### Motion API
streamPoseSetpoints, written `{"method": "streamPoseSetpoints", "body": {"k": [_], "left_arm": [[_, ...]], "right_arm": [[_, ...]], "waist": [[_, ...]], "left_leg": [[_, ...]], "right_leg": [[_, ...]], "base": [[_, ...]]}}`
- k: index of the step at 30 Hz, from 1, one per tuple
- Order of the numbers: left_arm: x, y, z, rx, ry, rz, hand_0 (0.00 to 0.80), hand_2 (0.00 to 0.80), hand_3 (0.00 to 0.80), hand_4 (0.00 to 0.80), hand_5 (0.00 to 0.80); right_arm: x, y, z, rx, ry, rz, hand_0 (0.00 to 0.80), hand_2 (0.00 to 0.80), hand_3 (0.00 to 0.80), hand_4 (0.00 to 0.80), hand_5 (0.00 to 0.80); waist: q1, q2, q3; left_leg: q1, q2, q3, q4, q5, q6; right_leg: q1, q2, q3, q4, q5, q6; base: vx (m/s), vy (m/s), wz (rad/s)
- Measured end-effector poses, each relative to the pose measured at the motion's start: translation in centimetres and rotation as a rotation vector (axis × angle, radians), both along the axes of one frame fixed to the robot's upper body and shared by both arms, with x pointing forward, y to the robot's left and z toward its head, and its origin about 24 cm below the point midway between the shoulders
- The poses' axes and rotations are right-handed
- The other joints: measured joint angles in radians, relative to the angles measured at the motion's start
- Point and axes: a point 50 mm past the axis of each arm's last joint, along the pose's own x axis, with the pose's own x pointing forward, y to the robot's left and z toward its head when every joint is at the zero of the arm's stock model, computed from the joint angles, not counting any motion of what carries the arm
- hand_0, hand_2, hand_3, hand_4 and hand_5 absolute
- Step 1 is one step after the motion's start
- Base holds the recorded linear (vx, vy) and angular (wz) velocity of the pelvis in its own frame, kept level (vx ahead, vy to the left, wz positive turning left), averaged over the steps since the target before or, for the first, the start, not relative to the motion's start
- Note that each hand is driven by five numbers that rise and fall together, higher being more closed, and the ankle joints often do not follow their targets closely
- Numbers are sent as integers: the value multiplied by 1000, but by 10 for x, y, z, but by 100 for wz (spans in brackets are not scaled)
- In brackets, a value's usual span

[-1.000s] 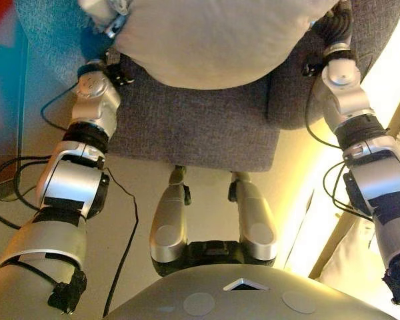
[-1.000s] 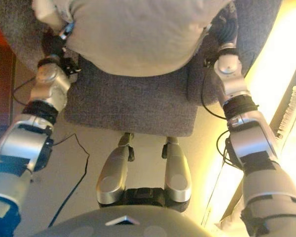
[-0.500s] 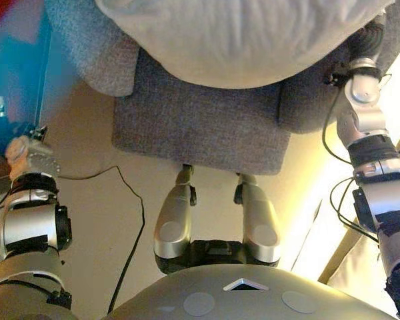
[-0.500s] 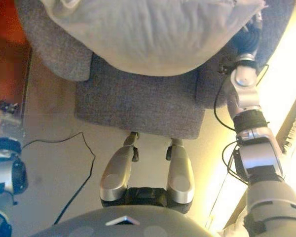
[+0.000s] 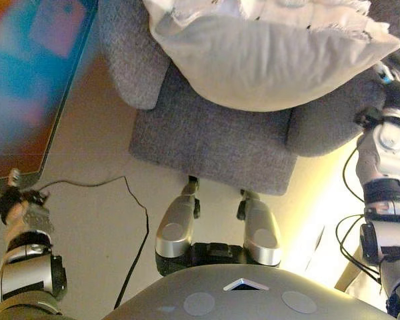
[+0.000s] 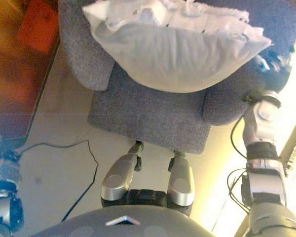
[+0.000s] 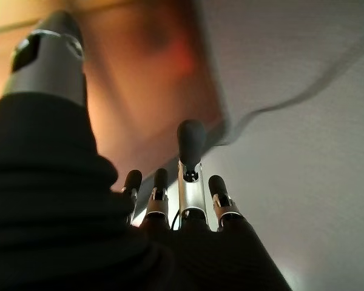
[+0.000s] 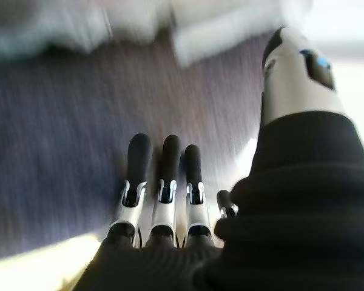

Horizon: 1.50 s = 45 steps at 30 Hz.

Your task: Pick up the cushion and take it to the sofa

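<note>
Now the cushion (image 5: 270, 63) lies across the grey sofa (image 5: 207, 140), spanning both armrests, at 12 o'clock from the robot. It is pale, plump and sagging in the middle, with a frayed fringe along its far edge.

Handling, judged from its look: light, soft, easily squashed, not fragile, fabric unlikely to slip. It is wide, so 1 hand at each end, pressing inward at the 2 side corners, seems the surest hold; a pinch on the fringe would probably just drag the cover.

Left hand (image 7: 188, 182): at 8 o'clock, well apart from the sofa, fingers straight and a little spread, holding nothing, bare floor beyond them.

Right hand (image 8: 164, 176): at 2 o'clock by the right armrest, fingers straight and side by side, empty, near the grey upholstery; contact cannot be told.
</note>
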Motion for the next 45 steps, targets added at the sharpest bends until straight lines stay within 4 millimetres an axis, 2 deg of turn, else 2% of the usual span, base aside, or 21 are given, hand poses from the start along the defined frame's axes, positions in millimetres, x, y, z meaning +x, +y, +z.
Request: {"method": "streamPoseSetpoints", "body": {"k": [3,4,6,8,9,12,13,15,17,18,20,23,25,26,28,30,33,35,37,40,45], "left_arm": [[-56,-65,-58,-371,273,-299,0,0,0,0,0],[-76,-92,-72,-507,350,-388,0,0,0,0,0],[-91,-129,-85,-677,385,-503,0,0,0,0,0],[-81,-142,-88,-712,369,-640,0,0,0,0,0],[-70,-145,-87,-695,351,-735,0,0,0,0,0],[-18,-142,-68,-529,250,-1092,0,0,0,0,0],[4,-151,-58,-486,171,-1197,0,0,0,0,0],[35,-174,-38,-459,12,-1346,0,0,0,0,0],[56,-201,-18,-483,-142,-1435,0,0,0,0,0],[59,-211,-12,-511,-188,-1453,0,0,0,0,0],[58,-214,-12,-566,-187,-1448,0,0,0,0,0],[48,-194,-11,-675,-160,-1400,0,0,0,0,0],[44,-182,-6,-739,-159,-1407,0,0,0,0,0],[44,-180,-4,-763,-177,-1409,0,0,0,0,0],[45,-187,6,-825,-224,-1457,0,0,0,0,0],[50,-202,21,-889,-295,-1528,0,0,0,0,0],[58,-228,50,-1031,-490,-1599,0,0,0,0,0],[58,-241,66,-1165,-656,-1616,0,0,0,0,0],[56,-250,78,-1269,-805,-1643,0,0,0,0,0],[54,-254,82,-1325,-910,-1671,0,0,0,0,0],[52,-253,80,-1310,-931,-1655,0,0,0,0,0]], "right_arm": [[-46,-43,-19,32,163,-206,0,0,0,0,0],[-62,-52,-34,58,242,-253,0,0,0,0,0],[-95,-63,-65,107,391,-321,0,0,0,0,0],[-116,-63,-88,153,484,-351,0,0,0,0,0],[-117,-60,-94,168,496,-347,0,0,0,0,0],[-113,-48,-104,165,526,-301,0,0,0,0,0],[-110,-44,-106,157,535,-281,0,0,0,0,0],[-109,-37,-113,129,610,-239,0,0,0,0,0],[-103,-24,-124,90,731,-123,0,0,0,0,0],[-99,-14,-132,80,814,2,0,0,0,0,0],[-97,12,-152,85,982,331,0,0,0,0,0],[-106,74,-175,63,1148,939,0,0,0,0,0],[-110,114,-176,66,1150,1287,0,0,0,0,0],[-104,126,-171,59,1108,1380,0,0,0,0,0],[-93,147,-152,-58,1067,1596,0,0,0,0,0],[-76,164,-122,-207,966,1740,0,0,0,0,0],[-55,183,-82,-347,785,1827,0,0,0,0,0],[-50,188,-68,-386,721,1850,0,0,0,0,0],[-51,191,-65,-394,690,1867,0,0,0,0,0],[-53,195,-64,-380,638,1881,0,0,0,0,0],[-53,210,-37,-376,371,1925,0,0,0,0,0]], "waist": [[-39,-9,-24],[-53,-17,-33],[-53,-27,-50],[-75,-28,-52],[-89,-26,-53],[-105,-17,-56],[-106,-11,-58],[-105,-5,-61],[-103,-6,-61],[-103,-7,-60],[-99,-8,-59],[-86,-10,-58],[-77,-12,-58],[-73,-11,-58],[-72,-11,-58],[-73,-12,-59],[-70,-14,-69],[-49,-12,-86],[-46,-11,-101],[-47,-14,-114],[-48,-18,-145]], "left_leg": [[18,1,13,-1,-6,4],[29,5,25,-1,-12,5],[43,14,38,-1,-19,1],[46,26,39,-1,-22,-3],[47,29,41,-1,-22,-4],[45,42,57,-2,-19,-9],[45,45,60,-3,-19,-9],[45,45,59,-6,-19,-9],[45,46,59,-6,-17,-12],[50,47,58,-3,-16,-11],[67,50,55,-2,-17,-11],[108,59,31,-1,-29,-25],[132,65,26,-2,-33,-30],[137,67,26,-2,-34,-31],[139,64,22,-2,-35,-31],[139,64,9,-2,-35,-30],[137,63,5,-3,-34,-25],[134,63,4,-2,-34,-26],[130,61,-5,-2,-30,-28],[128,60,-23,-1,-27,-27],[160,61,-24,-2,-34,-30]], "right_leg": [[23,5,14,-28,5,5],[31,10,24,-33,6,4],[32,24,47,-34,5,-2],[34,37,49,-33,7,-10],[32,41,52,-33,10,-14],[21,48,55,-34,20,-19],[19,48,55,-34,23,-19],[19,48,56,-34,24,-19],[20,48,55,-35,24,-19],[26,49,53,-35,24,-20],[43,54,50,-35,21,-24],[88,67,40,-35,5,-32],[114,73,37,-35,-2,-38],[120,74,36,-37,-4,-39],[124,71,34,-36,-4,-38],[131,68,25,-36,-4,-38],[132,68,23,-34,-3,-38],[130,67,22,-34,-4,-38],[131,68,16,-34,-7,-38],[139,68,10,-34,-10,-41],[173,69,10,-34,-24,-33]], "base": [[85,61,-18],[94,36,-33],[63,-8,-35],[4,-48,-13],[-45,-83,-13],[-58,-88,-18],[-43,-75,-12],[-19,-70,-2],[19,-69,2],[95,-116,2],[148,-136,3],[142,-102,6],[69,-27,5],[62,-6,4],[41,17,7],[34,34,15],[18,30,6],[6,11,2],[42,-30,12],[83,-53,18],[117,13,2]]}}
